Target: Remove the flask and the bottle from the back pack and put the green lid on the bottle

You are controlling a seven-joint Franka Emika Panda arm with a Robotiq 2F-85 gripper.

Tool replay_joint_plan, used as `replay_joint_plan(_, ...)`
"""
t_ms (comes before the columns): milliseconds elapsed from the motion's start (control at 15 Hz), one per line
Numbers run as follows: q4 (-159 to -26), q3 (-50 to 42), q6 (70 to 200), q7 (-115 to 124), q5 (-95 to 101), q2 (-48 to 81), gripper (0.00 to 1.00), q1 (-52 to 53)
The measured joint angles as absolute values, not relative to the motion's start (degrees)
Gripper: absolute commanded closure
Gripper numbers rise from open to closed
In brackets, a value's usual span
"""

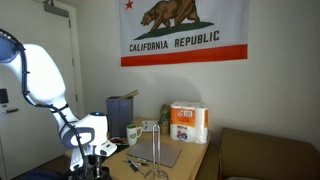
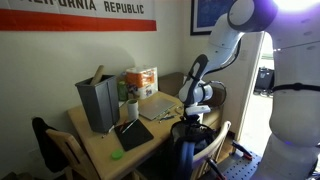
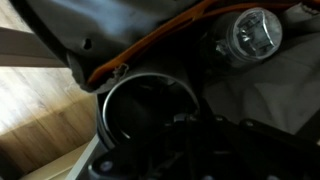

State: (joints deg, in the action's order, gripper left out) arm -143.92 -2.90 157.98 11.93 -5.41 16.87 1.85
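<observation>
Holding the gripper (image 2: pixel 190 120) shut low inside the back pack (image 2: pixel 188 145), seemingly pinching a container (image 3: pixel 140 105) by its metal rim. Treating it as rigid, smooth, slippery, fairly heavy. Minding the soft orange piping (image 3: pixel 150 45) snagging at the bag mouth; seeing open room only straight upward, beside the table (image 2: pixel 95 150).

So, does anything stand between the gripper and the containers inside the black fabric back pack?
Nothing visible does. The shut gripper is down in the black fabric back pack. In the wrist view a round shiny-rimmed mouth lies at it, uncovered; the bag's orange trim runs beside the rim, not across. Which container it is, I cannot tell.
</observation>
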Motion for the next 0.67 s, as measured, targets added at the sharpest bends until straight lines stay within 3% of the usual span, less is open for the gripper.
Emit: replay_joint_plan(667, -131.7, -1.7, 120.0, 16.4, 4.8, -3.6, 0.96, 3.3)
